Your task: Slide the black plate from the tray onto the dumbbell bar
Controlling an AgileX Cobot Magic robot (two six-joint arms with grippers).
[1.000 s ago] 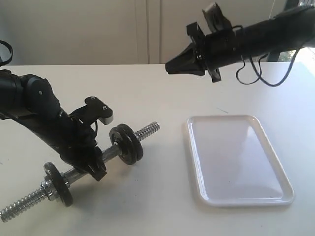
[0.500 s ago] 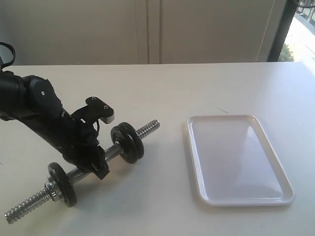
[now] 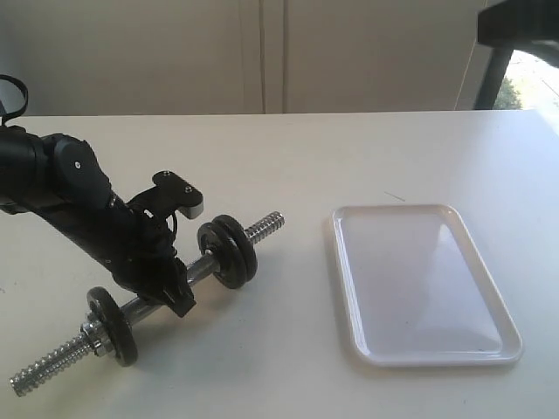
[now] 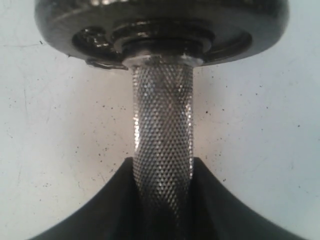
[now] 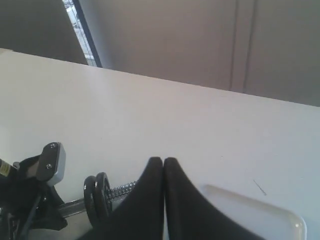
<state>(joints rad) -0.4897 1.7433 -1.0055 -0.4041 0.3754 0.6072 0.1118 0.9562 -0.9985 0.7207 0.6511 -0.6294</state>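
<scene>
Nearest us in the exterior view, the dumbbell bar [image 3: 199,269] begins with a bare threaded end, then a lone disc [image 3: 109,326] beside its collar nut. Just past that disc, the left gripper [image 3: 173,292] is clamped around the knurled middle. The left wrist view shows the knurling running straight out from between its fingers [image 4: 100,210] to the face of the next disc.

Further along, a pair of discs [image 3: 227,253] sits face to face, and beyond them the other threaded end [image 3: 262,231] sticks out bare. The bar's long axis runs from near left to far right, so this free end points roughly toward the tray [image 3: 419,279].

The tray holds nothing. We therefore judge that the black plate [image 3: 243,255] is already on the bar, as the outer disc of the pair, a short way along the rod from the left fingers. We cannot tell whether the bar rests on the table [image 3: 349,157].

Farthest off, the right gripper [image 5: 163,172] hangs high above the table with its fingers pressed together on nothing, well apart from the plate. The left arm is by far the nearer one, and we see nothing left to slide.
</scene>
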